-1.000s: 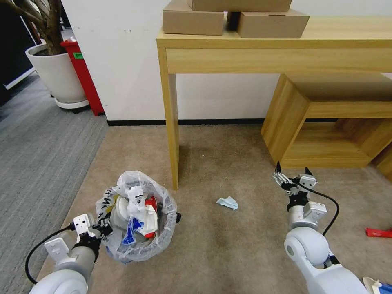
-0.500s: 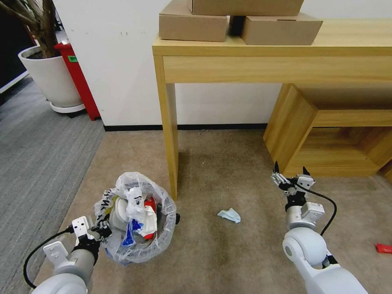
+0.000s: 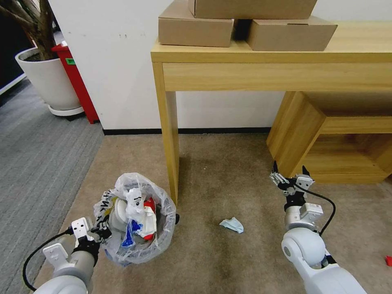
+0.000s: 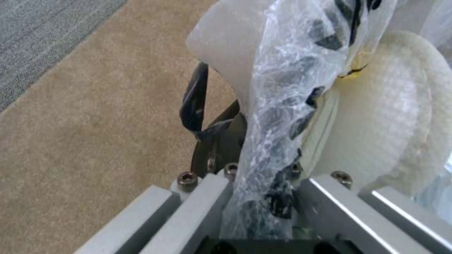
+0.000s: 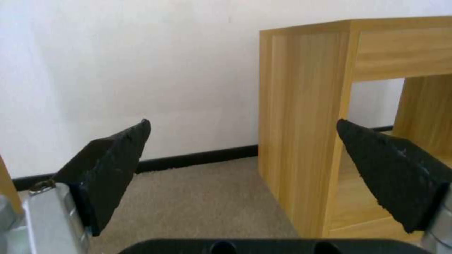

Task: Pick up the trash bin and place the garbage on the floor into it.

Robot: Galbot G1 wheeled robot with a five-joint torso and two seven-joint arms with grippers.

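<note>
The trash bin (image 3: pixel 136 222), lined with a crinkled clear bag and full of litter, is at the lower left beside the table leg. My left gripper (image 3: pixel 100 232) is shut on its near rim. In the left wrist view the bag (image 4: pixel 278 106) is pinched in my left gripper (image 4: pixel 245 120), and a white slipper (image 4: pixel 391 116) lies inside the bin. A crumpled light-blue piece of garbage (image 3: pixel 232 224) lies on the carpet between my arms. A red wrapper (image 3: pixel 388 259) shows at the right edge. My right gripper (image 3: pixel 289 172) hangs open above the floor, right of the blue scrap, with nothing in it (image 5: pixel 245 155).
A wooden table (image 3: pixel 269 61) with cardboard boxes (image 3: pixel 196 26) stands ahead, its leg (image 3: pixel 170 155) just beyond the bin. A low wooden shelf (image 3: pixel 298 130) sits under it at the right, close before my right gripper. A potted plant (image 3: pixel 49 77) and a red stand (image 3: pixel 77 81) are at the far left.
The whole view has shifted: the table and wall are nearer, while the blue scrap and red wrapper have slid lower and outward. Both arms keep their pose, with the bin still held.
</note>
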